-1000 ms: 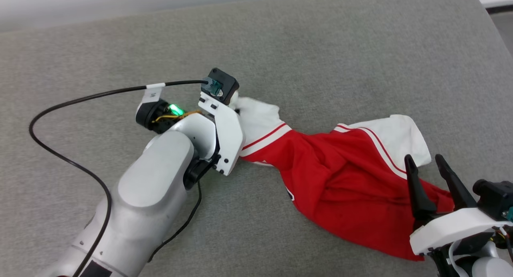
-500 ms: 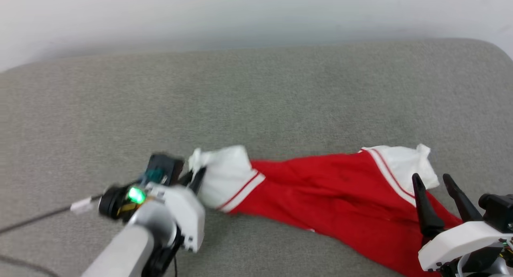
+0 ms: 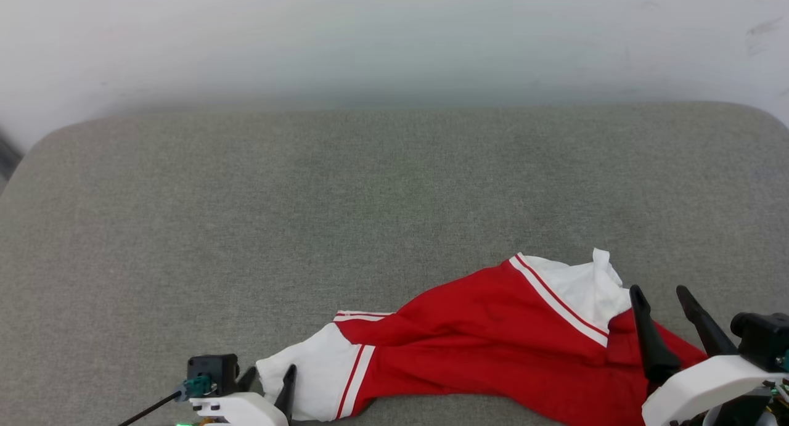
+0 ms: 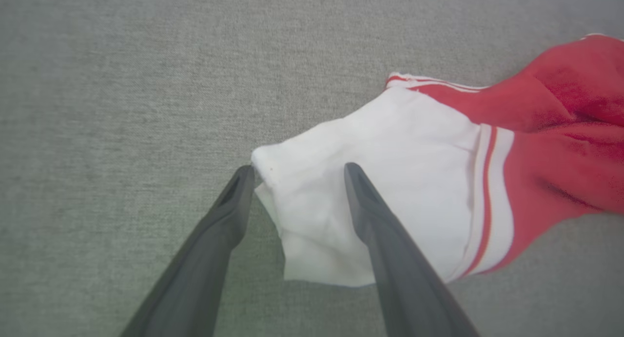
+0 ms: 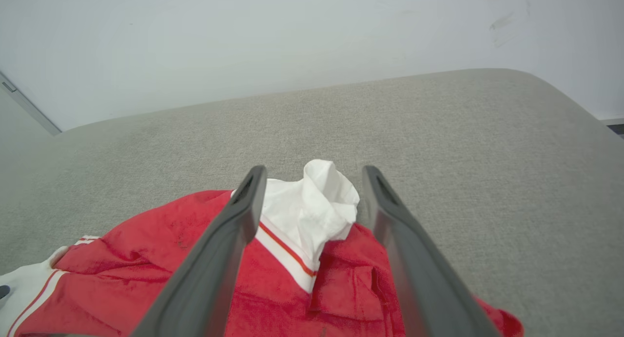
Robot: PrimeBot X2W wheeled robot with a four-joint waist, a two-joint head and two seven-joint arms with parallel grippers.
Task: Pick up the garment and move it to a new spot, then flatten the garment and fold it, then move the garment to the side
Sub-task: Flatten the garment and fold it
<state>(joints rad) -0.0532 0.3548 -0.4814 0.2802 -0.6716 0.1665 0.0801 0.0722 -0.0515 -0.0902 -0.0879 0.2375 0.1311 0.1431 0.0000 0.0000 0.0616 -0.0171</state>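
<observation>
A: How do we flatten the garment (image 3: 468, 346) well from here?
B: It lies bunched along the near edge of the grey cushion (image 3: 370, 198). At the left, we should take the left sleeve (image 3: 308, 376) close to its hem and not at the loose corner, so the cloth does not slip out. In the middle the red body is twisted, so we think a slow pull sideways is better than a lift. At the right, the right sleeve (image 3: 585, 287) stands up in a peak, and we should take it low, at its base
A: And how do our arms stand now?
B: The left gripper (image 3: 270, 376) is low over the cushion with its fingers spread. One tip seems to touch the sleeve edge, the other lies above the white cloth, and nothing is pinched. The right gripper (image 3: 658, 290) hovers above the red cloth just beside the right sleeve, its fingers wide apart too, holding nothing
</observation>
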